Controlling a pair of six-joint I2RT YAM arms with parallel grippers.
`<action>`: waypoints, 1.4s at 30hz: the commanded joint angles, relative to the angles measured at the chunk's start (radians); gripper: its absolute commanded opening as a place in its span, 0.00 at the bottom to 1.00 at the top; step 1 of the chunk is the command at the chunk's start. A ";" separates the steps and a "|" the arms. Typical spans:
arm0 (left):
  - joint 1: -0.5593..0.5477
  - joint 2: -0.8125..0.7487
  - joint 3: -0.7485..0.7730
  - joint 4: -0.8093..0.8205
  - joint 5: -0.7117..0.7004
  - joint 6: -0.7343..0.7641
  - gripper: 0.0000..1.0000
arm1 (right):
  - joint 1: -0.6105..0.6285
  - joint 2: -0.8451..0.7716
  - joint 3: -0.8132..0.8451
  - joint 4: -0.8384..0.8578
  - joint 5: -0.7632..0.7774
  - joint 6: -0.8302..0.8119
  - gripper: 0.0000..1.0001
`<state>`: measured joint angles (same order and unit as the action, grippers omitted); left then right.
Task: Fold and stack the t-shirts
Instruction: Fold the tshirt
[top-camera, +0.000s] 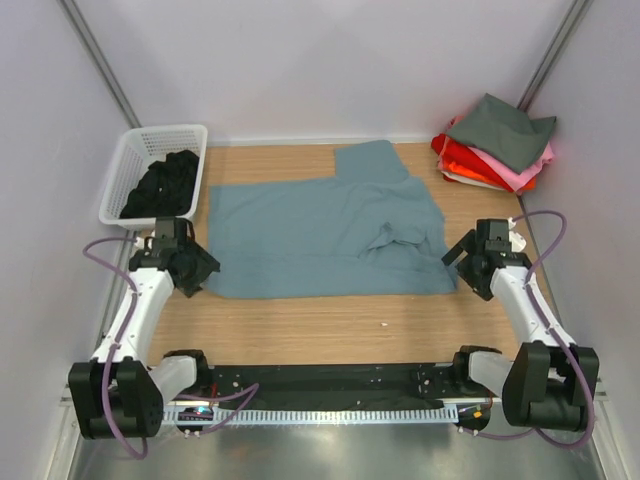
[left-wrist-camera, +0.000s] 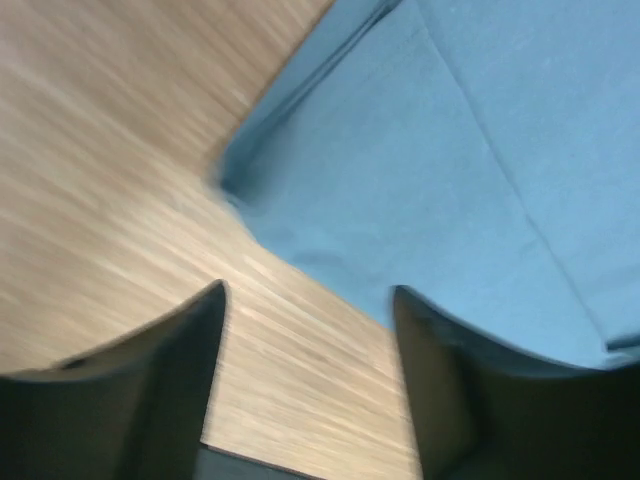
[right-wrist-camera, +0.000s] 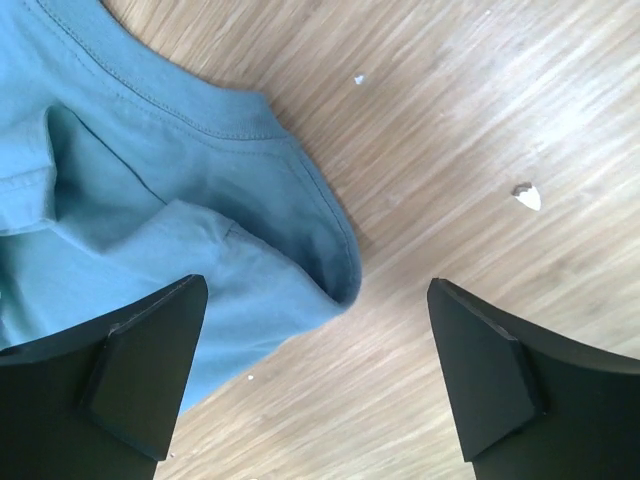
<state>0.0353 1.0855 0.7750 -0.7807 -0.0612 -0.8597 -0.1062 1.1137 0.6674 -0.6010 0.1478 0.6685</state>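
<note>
We see both arms reaching forward from their bases at 6 o'clock, elbows bent and wrists pitched down toward the wooden table (top-camera: 320, 325). The left gripper (top-camera: 196, 268) hangs just beside the 8 o'clock corner of the dusty blue-grey cloth t-shirt (top-camera: 320, 235). Its jaws are spread wide and close on nothing. The right gripper (top-camera: 462, 262) sits at the 4 o'clock corner of the same shirt, jaws even wider.

The shirt lies spread across the table centre, with a bunched fold on its 3 o'clock side. A stack of folded t-shirts (top-camera: 495, 150) rests at 1 o'clock, dark grey on top. Only the edges of the pink, red and orange layers show.

The white plastic lattice basket (top-camera: 128, 160) at 10 o'clock holds crumpled black cloth (top-camera: 165, 185); we cannot tell how many pieces.

The left wrist view is motion-blurred, so the shirt corner (left-wrist-camera: 450, 150) and the left gripper (left-wrist-camera: 305, 295) lack detail. The right wrist view crops the shirt (right-wrist-camera: 120, 150) ahead of the right gripper (right-wrist-camera: 318, 283); we cannot identify the stitched edge.
</note>
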 joint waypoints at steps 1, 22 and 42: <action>0.006 -0.044 0.110 -0.089 0.055 0.056 0.74 | -0.004 -0.066 0.032 -0.052 0.041 0.013 1.00; -0.014 -0.240 0.252 -0.333 0.130 0.375 0.88 | 0.375 0.452 0.382 0.253 -0.119 0.034 0.52; -0.006 -0.363 0.170 -0.264 0.078 0.314 0.88 | 0.482 0.767 0.684 0.196 -0.091 0.013 0.19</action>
<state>0.0219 0.7399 0.9428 -1.0737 0.0292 -0.5423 0.3309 1.8545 1.2652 -0.3996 0.0391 0.6842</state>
